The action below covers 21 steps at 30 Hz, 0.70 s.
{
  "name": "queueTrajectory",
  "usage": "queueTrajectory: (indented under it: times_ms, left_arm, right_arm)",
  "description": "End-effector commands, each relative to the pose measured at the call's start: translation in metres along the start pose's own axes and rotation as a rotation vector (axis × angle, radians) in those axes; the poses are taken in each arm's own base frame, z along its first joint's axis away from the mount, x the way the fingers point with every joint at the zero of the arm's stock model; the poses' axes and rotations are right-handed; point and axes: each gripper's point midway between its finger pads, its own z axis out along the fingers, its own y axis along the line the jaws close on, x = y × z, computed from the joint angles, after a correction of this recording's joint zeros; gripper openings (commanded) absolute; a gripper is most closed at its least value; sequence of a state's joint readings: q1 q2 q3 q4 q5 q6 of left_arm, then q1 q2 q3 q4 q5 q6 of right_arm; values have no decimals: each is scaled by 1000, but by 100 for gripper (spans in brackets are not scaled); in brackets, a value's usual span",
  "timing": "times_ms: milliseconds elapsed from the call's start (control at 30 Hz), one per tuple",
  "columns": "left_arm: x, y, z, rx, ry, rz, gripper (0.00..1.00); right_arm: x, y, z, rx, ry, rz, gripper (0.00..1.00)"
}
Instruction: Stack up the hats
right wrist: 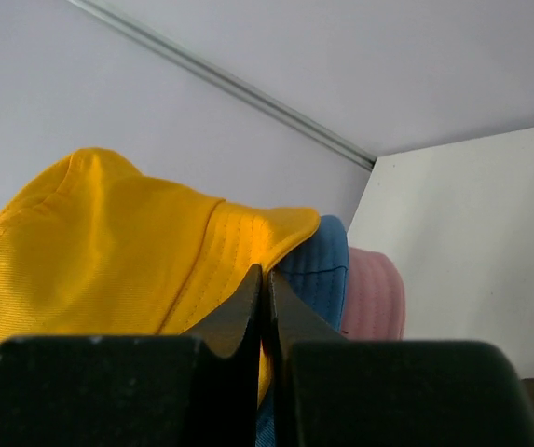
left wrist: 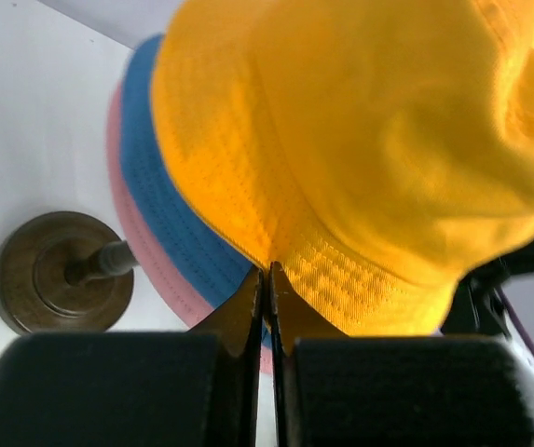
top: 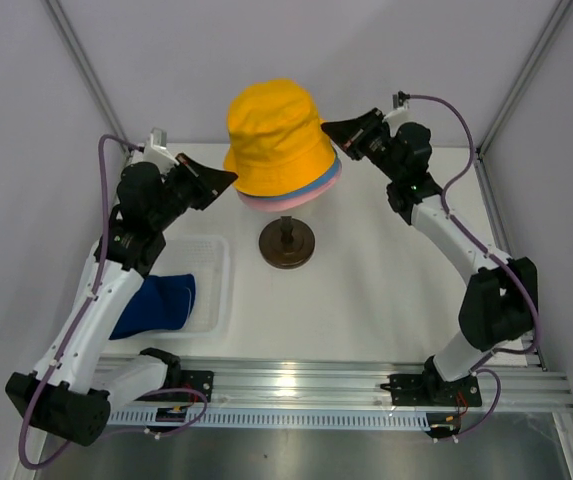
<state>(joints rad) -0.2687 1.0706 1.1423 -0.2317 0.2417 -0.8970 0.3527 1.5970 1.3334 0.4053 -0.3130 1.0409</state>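
Observation:
The yellow hat [top: 276, 135] sits on top of the light blue hat [top: 328, 180] and the pink hat [top: 271, 203], all stacked on the stand. My left gripper [top: 228, 179] is shut on the yellow hat's left brim [left wrist: 268, 265]. My right gripper [top: 328, 128] is shut on its right brim [right wrist: 265, 272]. The blue brim [left wrist: 169, 219] and pink brim [left wrist: 127, 219] show below the yellow one in the left wrist view, and in the right wrist view the blue brim [right wrist: 318, 270] and pink brim [right wrist: 374, 293] show too. The dark navy hat [top: 156, 305] lies in the clear tray.
The stand's dark brown round base [top: 287, 243] sits at mid-table, also in the left wrist view [left wrist: 57, 272]. The clear plastic tray [top: 211, 285] lies at the left front. Enclosure walls stand close on all sides.

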Motion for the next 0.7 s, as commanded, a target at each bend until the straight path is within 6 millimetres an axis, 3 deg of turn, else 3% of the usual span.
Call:
queueTrajectory:
  times_ms: [0, 67, 133, 167, 233, 267, 367, 400, 467, 500, 533, 567, 633, 667]
  left_arm:
    - [24, -3, -13, -14, 38, 27, 2]
    - [37, 1, -13, -20, 47, 8, 1]
    - [44, -2, -13, -23, 39, -25, 1]
    - [51, 7, -13, -39, 40, -36, 1]
    - [55, 7, -14, -38, 22, -67, 1]
    - [59, 11, -15, -35, 16, -75, 1]
    - [66, 13, -18, -27, 29, -75, 6]
    - [60, 7, -23, -14, 14, -42, 9]
    - [52, 12, -30, -49, -15, -4, 22]
    - [37, 5, -40, -47, -70, 40, 33]
    - [28, 2, -45, -47, -106, 56, 38]
    - [21, 3, -50, -59, -130, 71, 41]
    - [-7, -1, -64, -68, -214, 93, 50]
    - [-15, -3, -68, -66, -237, 95, 52]
  right_arm:
    - [6, -29, 15, 42, 142, -60, 4]
    - [-5, -23, 23, 18, 142, -74, 6]
    - [0, -36, 32, 29, 185, -69, 7]
    - [-6, -24, 37, -4, 186, -100, 12]
    - [4, -36, 45, 4, 250, -95, 15]
    - [-2, -26, 49, -25, 251, -117, 15]
    - [9, -34, 57, -50, 319, -109, 15]
    - [8, -26, 58, -75, 334, -117, 15]
    - [10, -32, 63, -81, 353, -122, 15]
    - [10, -33, 67, -87, 371, -126, 15]
    - [6, -24, 67, -106, 371, -136, 15]
    - [8, -33, 71, -100, 386, -127, 15]
    - [3, -23, 73, -135, 405, -136, 15]
    - [5, -30, 76, -131, 418, -130, 16]
